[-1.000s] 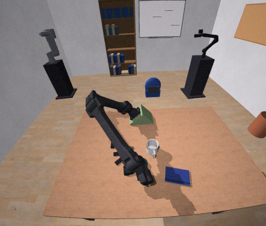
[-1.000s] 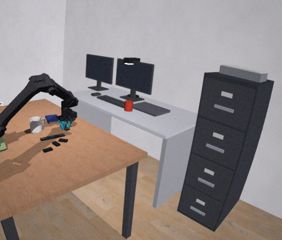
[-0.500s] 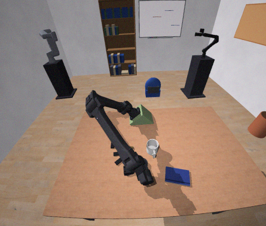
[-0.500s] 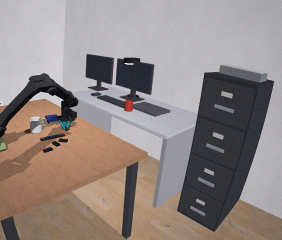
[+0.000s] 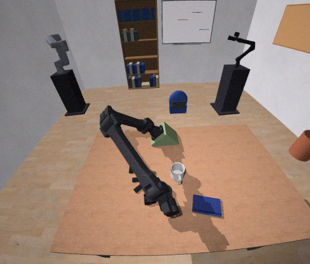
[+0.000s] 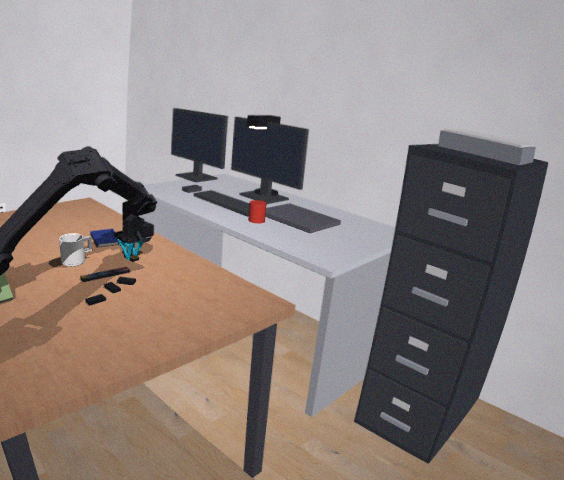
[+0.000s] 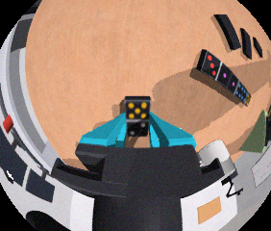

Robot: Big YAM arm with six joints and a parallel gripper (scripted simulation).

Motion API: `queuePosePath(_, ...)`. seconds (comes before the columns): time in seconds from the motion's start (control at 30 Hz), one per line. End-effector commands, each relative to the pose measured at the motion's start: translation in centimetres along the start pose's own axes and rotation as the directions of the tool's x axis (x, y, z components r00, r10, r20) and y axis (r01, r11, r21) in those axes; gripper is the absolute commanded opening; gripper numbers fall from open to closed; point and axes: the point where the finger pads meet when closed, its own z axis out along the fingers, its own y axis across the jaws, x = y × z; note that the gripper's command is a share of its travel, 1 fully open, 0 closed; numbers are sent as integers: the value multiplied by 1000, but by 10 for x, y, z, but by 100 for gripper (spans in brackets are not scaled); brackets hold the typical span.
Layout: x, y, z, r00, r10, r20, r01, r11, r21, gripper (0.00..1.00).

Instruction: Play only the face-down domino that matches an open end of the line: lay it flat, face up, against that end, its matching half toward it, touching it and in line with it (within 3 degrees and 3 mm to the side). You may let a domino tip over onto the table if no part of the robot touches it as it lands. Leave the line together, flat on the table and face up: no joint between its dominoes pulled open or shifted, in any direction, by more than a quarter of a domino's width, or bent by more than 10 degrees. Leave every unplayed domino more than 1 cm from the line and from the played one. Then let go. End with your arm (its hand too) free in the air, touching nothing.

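In the wrist view my gripper (image 7: 137,127) is shut on a black domino (image 7: 137,111). The domino's half with several orange pips faces the camera, and its other half sits between the teal fingers. In the exterior view the gripper (image 6: 131,253) points down, close over the table beside the blue book. The line of face-up dominoes (image 7: 224,77) (image 6: 105,274) lies apart from the gripper and shows red, purple and blue pips. Three face-down black dominoes (image 7: 227,31) (image 7: 246,41) (image 7: 258,46) lie beyond the line. They also show in the exterior view (image 6: 126,280) (image 6: 112,287) (image 6: 95,299). In the top view the arm hides the fingers.
A white mug (image 5: 177,170) (image 6: 72,249) stands near the arm. A blue book (image 5: 207,205) (image 6: 104,236) lies flat close to the gripper. The arm's green base (image 5: 165,136) is at the table's far side. The table's edge is in front of the book.
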Motion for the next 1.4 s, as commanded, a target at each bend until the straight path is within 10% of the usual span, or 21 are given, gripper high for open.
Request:
queuePosePath(0.0, 4, 5, -10, 1000, -1, 1, 1, 1000, -20, 22)
queuePosePath(1.37, 13, 9, -21, 1000, -9, 4, 9, 999, -41, 22)
